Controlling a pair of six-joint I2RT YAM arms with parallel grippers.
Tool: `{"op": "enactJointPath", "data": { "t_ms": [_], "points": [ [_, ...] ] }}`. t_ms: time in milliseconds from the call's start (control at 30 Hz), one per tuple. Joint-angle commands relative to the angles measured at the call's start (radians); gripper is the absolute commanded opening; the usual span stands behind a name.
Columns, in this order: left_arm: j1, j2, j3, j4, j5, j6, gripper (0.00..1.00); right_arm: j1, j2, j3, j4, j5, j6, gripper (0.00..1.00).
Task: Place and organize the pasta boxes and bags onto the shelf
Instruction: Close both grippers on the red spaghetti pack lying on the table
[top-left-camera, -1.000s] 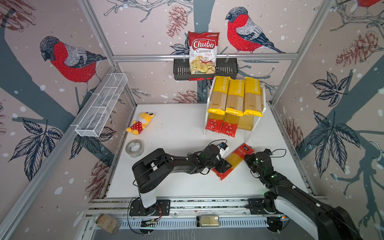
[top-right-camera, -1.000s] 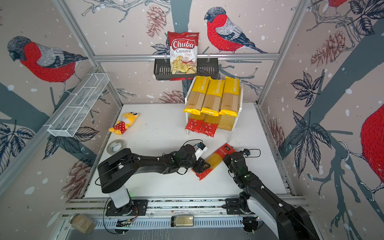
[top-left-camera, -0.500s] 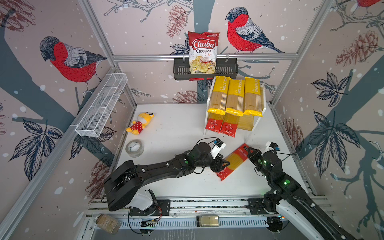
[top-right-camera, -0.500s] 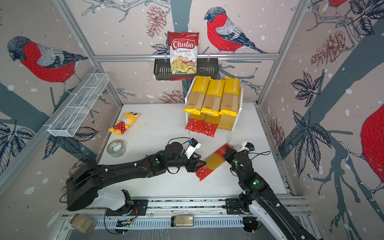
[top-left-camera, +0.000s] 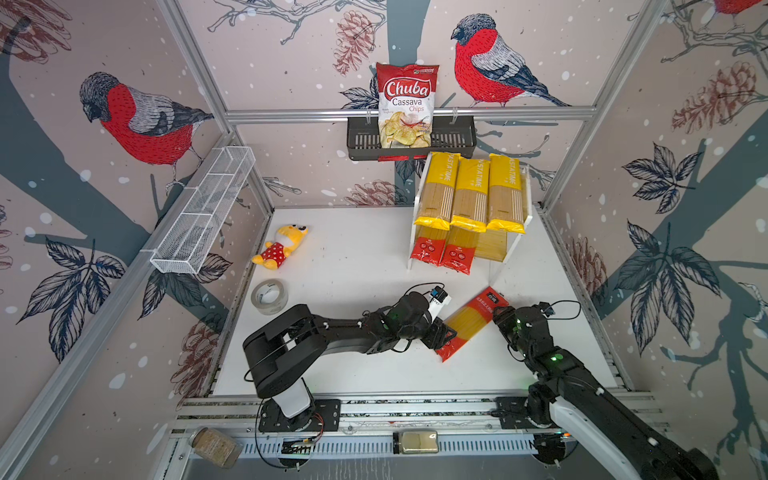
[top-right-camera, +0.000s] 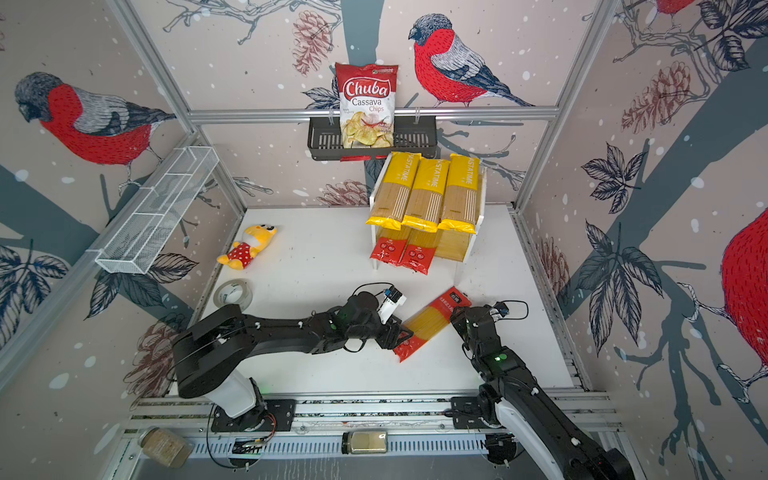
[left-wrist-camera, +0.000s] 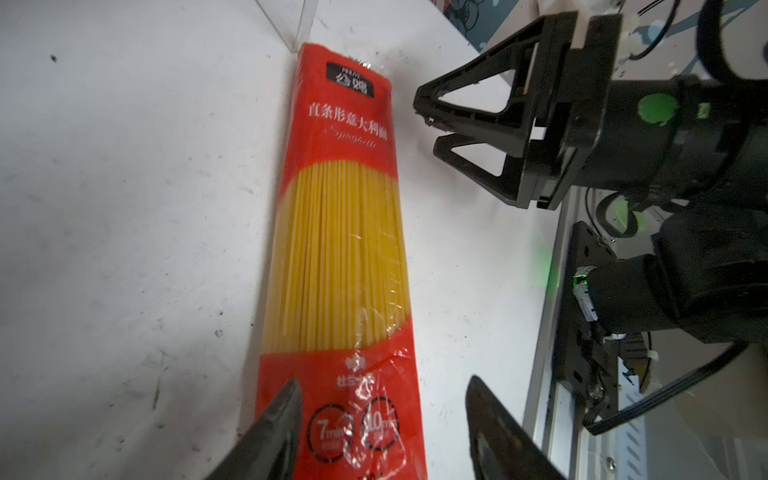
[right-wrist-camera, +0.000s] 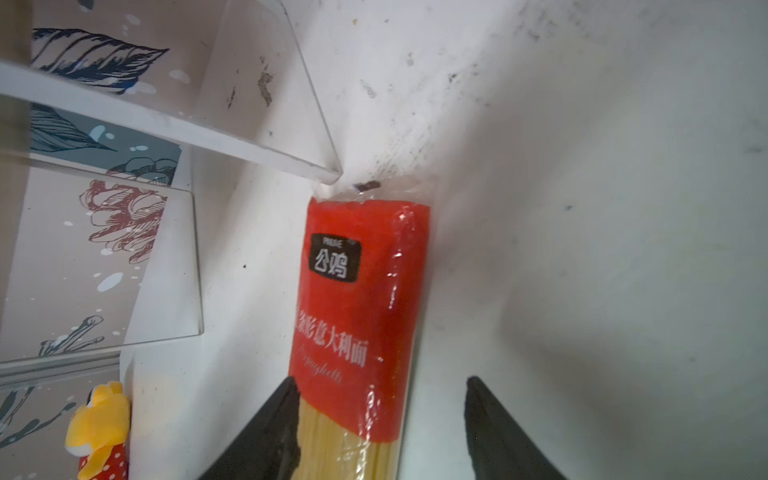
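Observation:
On the shelf (top-left-camera: 494, 247) (top-right-camera: 453, 245), three yellow pasta packets (top-left-camera: 469, 191) lie across the upper tier and two red-ended ones (top-left-camera: 442, 249) across the lower. A third red-ended packet (top-left-camera: 471, 322) (top-right-camera: 430, 322) (left-wrist-camera: 336, 249) (right-wrist-camera: 365, 291) lies slanted on the table, its far end by the foot of the shelf's side panel (right-wrist-camera: 270, 137). My left gripper (top-left-camera: 440, 334) (top-right-camera: 399, 334) (left-wrist-camera: 380, 390) is open above the packet's near end. My right gripper (top-left-camera: 498, 318) (top-right-camera: 455, 318) (right-wrist-camera: 380, 386) is open above the far part, gripping nothing.
A Chuba chips bag (top-left-camera: 407, 106) stands in the black wall basket (top-left-camera: 457, 141). A white wire basket (top-left-camera: 203, 212) hangs on the left wall. A plush toy (top-left-camera: 280, 249) and a tape roll (top-left-camera: 269, 296) lie at the table's left. A jar (top-left-camera: 216, 446) lies on the front rail.
My right gripper was shut and has now opened over the packet's far part. My left arm has folded back at the elbow, its gripper staying by the packet's near end.

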Motion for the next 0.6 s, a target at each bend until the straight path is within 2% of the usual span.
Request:
{"op": "enactJointPath", "data": {
  "t_ms": [0, 300, 567],
  "points": [
    [0.012, 0.064, 0.035, 0.076, -0.01, -0.024, 0.62, -0.038, 0.042, -0.012, 0.145, -0.094, -0.045, 0.69],
    [0.015, 0.224, 0.101, 0.078, 0.024, -0.032, 0.57, -0.066, 0.257, -0.032, 0.327, -0.196, -0.053, 0.69],
    [0.016, 0.265, 0.087, 0.116, 0.064, -0.04, 0.45, -0.028, 0.442, -0.019, 0.469, -0.177, -0.005, 0.65]
  ]
}}
